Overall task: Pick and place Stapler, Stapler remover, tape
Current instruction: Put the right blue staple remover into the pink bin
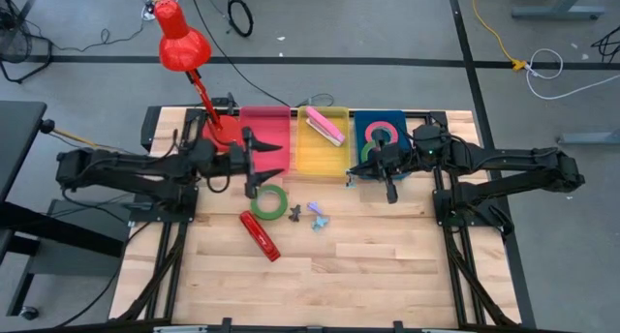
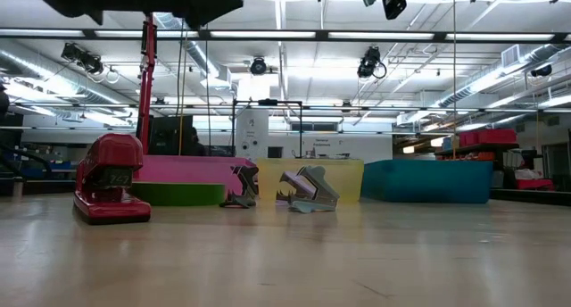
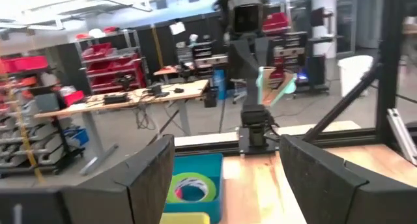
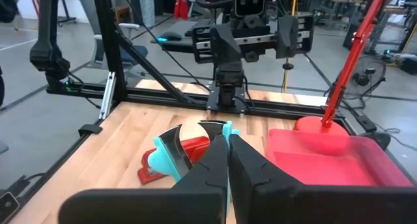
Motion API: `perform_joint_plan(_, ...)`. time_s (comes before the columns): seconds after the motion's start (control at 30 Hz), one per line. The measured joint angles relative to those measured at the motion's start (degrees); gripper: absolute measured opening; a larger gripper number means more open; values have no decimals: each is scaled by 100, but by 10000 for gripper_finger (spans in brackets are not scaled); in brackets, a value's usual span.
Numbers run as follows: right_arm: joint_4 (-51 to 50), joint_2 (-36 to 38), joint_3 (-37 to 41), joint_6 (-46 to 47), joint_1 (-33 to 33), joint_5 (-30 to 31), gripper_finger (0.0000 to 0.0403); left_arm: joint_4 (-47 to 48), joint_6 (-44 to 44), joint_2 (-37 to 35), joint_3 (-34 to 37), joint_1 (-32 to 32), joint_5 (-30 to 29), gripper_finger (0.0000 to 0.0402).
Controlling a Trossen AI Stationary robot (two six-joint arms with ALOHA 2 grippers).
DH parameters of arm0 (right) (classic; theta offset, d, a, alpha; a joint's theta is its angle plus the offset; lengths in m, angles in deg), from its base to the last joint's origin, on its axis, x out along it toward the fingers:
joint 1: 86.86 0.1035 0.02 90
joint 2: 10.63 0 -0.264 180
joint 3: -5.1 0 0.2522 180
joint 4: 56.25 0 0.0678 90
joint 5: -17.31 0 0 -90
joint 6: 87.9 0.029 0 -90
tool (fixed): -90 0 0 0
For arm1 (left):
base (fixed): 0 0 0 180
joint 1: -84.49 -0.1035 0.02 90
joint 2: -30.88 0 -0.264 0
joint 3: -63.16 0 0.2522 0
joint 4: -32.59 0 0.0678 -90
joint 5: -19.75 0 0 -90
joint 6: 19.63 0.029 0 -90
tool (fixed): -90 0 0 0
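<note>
My right gripper is shut on a teal staple remover, above the table in front of the blue bin. That bin holds a red-pink tape ring and a green one. My left gripper is open and empty, above the table in front of the red bin. A green tape ring, a red stapler, a dark staple remover and a purple one lie on the table. A pink stapler lies in the yellow bin. My right gripper pinches the teal staple remover between its two shut fingers, by one teal side. Its metal claws stick out beside the fingertips. The remover is lifted clear of the table; it also shows in the left wrist view, below the fingers.
A red desk lamp stands at the table's far left, its pole slanting up from beside the red bin. The three bins stand in a row along the far edge. Bare wood lies toward the near edge.
</note>
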Motion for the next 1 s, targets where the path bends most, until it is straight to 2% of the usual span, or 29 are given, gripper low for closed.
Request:
perform_joint_plan(0.23,0,-2,0,-185,2,-328,2,-68,200,875,-613,0,439,282)
perform_joint_plan(0.57,0,-4,0,-187,4,-343,2,-80,200,2070,-1693,2,1054,282)
perform_joint_plan(0.73,-4,-4,0,-192,4,-343,2,-80,228,2552,-2110,0,1191,282)
perform_joint_plan(1.0,-232,-4,-1,-227,4,-343,2,-85,745,3085,-2542,2,1222,281)
